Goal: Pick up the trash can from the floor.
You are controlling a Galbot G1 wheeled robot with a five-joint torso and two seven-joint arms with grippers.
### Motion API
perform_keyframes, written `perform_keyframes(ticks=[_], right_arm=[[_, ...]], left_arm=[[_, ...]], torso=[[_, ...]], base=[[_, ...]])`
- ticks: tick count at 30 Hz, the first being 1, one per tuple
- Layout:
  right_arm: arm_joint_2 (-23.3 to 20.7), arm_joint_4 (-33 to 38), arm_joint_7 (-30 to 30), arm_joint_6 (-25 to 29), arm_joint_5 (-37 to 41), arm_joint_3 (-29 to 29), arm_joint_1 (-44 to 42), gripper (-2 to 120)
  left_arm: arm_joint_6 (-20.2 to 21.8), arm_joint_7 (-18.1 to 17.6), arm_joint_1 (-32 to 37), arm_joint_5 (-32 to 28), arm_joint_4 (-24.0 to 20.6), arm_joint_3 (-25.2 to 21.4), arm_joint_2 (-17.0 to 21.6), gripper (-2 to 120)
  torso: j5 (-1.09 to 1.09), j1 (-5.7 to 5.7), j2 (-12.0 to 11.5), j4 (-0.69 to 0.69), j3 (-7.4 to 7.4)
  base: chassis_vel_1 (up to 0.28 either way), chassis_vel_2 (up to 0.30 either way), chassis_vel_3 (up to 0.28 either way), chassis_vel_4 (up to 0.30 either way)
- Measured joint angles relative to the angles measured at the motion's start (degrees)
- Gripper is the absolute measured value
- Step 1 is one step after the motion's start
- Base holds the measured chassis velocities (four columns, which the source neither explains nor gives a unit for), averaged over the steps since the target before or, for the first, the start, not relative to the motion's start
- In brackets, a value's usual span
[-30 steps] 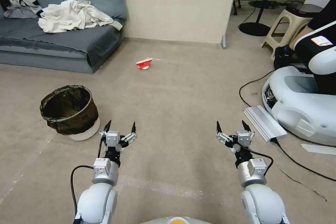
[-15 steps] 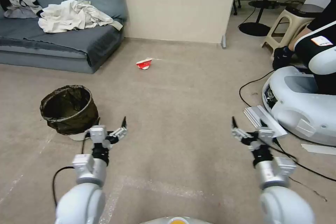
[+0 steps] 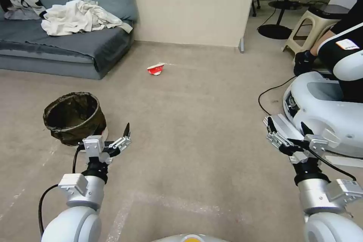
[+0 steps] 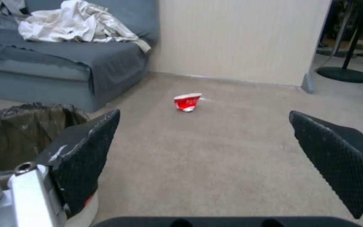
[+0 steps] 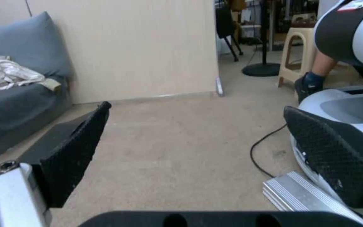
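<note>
The trash can (image 3: 75, 118), a small white bin lined with a dark bag folded over its rim, stands upright on the floor (image 3: 189, 121) and serves as the landmark. Behind it, against the wall, sits a grey-blue sofa (image 3: 64, 45) with crumpled pale cloth (image 3: 79, 17) on the seat. Just right of the trash can and slightly nearer the robot, the left claw (image 3: 113, 138) hovers well above the floor, its fingers spread wide and holding nothing; in the left wrist view one finger (image 4: 87, 160) overlaps the bin's bagged side, though contact cannot be told. Farther right and beyond the trash can, a crushed red-and-white paper cup (image 3: 155, 69) lies on the carpet. Well to the right of the trash can, the right claw (image 3: 288, 134) is likewise wide open and empty, raised before a ribbed metal block (image 3: 281, 124) and the white base of another robot (image 3: 325, 109).
</note>
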Motion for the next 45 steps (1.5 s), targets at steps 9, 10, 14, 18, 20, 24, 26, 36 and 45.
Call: perform_keyframes(ticks=[9, 10, 14, 18, 20, 24, 26, 36, 45], right_arm=[[-0.1, -0.4, -0.4, 0.2, -0.1, -0.5, 0.1, 100], [-0.3, -0.5, -0.4, 0.3, -0.1, -0.6, 0.2, 100], [-0.6, -0.7, -0.6, 0.3, -0.1, -0.8, 0.3, 100], [-1.0, -0.8, -0.7, 0.3, -0.1, -0.8, 0.4, 100], [-1.2, -0.8, -0.8, 0.3, -0.1, -0.8, 0.5, 100], [-1.7, -0.9, -1.2, 0.6, -0.1, -0.8, 0.5, 100], [-1.9, -1.0, -1.2, 0.7, 0.1, -0.7, 0.5, 100], [-2.9, -1.0, -1.5, 0.8, 1.4, -0.6, 0.5, 100], [-3.0, -1.0, -2.0, 1.0, 1.5, -0.6, 0.5, 100]], left_arm=[[0.0, 0.0, 0.2, 0.6, 0.1, -0.2, -0.8, 100], [0.0, 0.0, 0.3, 0.6, 0.1, -0.4, -1.2, 100], [0.0, 0.0, 0.5, 0.7, 0.0, -0.7, -1.9, 100], [0.0, 0.0, 0.7, 0.8, -0.2, -0.9, -2.5, 100], [0.0, -0.1, 0.9, 0.9, -0.3, -1.0, -2.7, 100], [-0.2, -0.1, 1.0, 1.1, -0.5, -1.2, -3.2, 100], [-0.3, -0.1, 1.2, 1.3, -0.5, -1.2, -3.4, 100], [-1.0, -0.2, 1.6, 2.3, -0.8, -1.3, -4.3, 100], [-1.4, -0.3, 1.8, 2.3, -0.9, -1.7, -4.3, 100]], torso=[[0.01, 0.00, 0.0, -0.01, 0.01], [0.00, 0.00, 0.0, 0.00, 0.01], [0.01, 0.00, 0.0, 0.00, 0.01], [0.01, 0.00, 0.0, 0.00, 0.01], [0.01, 0.00, 0.0, 0.00, 0.01], [0.01, 0.00, 0.0, 0.01, 0.01], [0.01, 0.00, 0.0, 0.00, 0.01], [0.00, 0.00, 0.0, -0.01, 0.01], [0.01, 0.00, 0.0, -0.01, 0.01]], base=[[0.000, 0.000, 0.000, 0.000], [0.000, 0.000, 0.000, 0.000], [0.017, 0.015, 0.008, 0.012], [0.069, 0.064, 0.073, 0.046], [0.065, 0.068, 0.082, 0.072], [0.073, 0.073, 0.066, 0.073], [0.067, 0.063, 0.052, 0.068], [0.076, 0.066, 0.080, 0.073], [0.075, 0.078, 0.077, 0.076]])
